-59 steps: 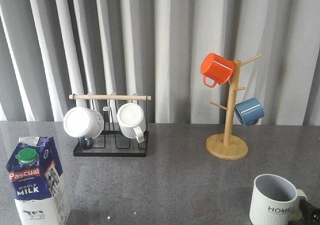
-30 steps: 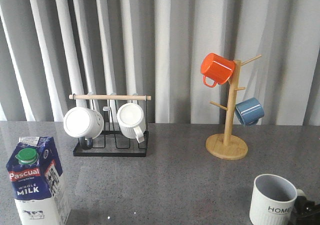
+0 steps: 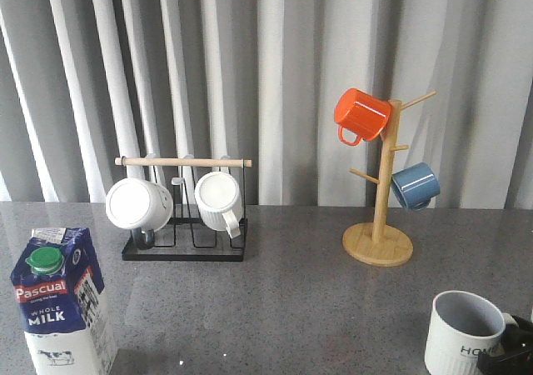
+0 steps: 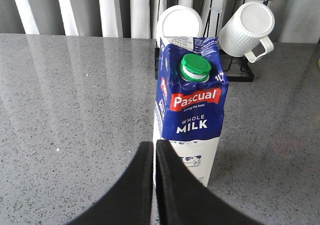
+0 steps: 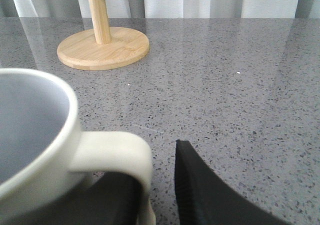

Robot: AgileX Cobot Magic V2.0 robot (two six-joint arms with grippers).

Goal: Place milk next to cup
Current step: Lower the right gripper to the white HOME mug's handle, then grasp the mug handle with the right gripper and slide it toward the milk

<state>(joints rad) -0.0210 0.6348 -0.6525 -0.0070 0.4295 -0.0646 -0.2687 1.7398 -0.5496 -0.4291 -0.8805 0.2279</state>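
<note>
The milk (image 3: 62,304) stands upright at the table's front left, green cap on top. In the left wrist view the milk (image 4: 192,110) is just beyond my left gripper (image 4: 154,150), whose jaws are pressed together and hold nothing. The cup (image 3: 465,333), ribbed and pale with dark lettering, stands at the front right. My right gripper (image 3: 510,352) is at its handle. In the right wrist view the cup (image 5: 30,130) fills the near side. One finger lies inside its cream handle (image 5: 117,152), the other finger (image 5: 200,190) outside with a gap; my right gripper (image 5: 160,172) is closing.
A black wire rack (image 3: 183,248) with a wooden bar holds two plain white mugs at the back left. A wooden mug tree (image 3: 379,243) at the back right carries an orange mug (image 3: 361,114) and a blue mug (image 3: 414,185). Grey curtains hang behind the table.
The cup has shifted a little to the right and toward the front edge. More of my right gripper shows at its handle. The milk has not moved.
</note>
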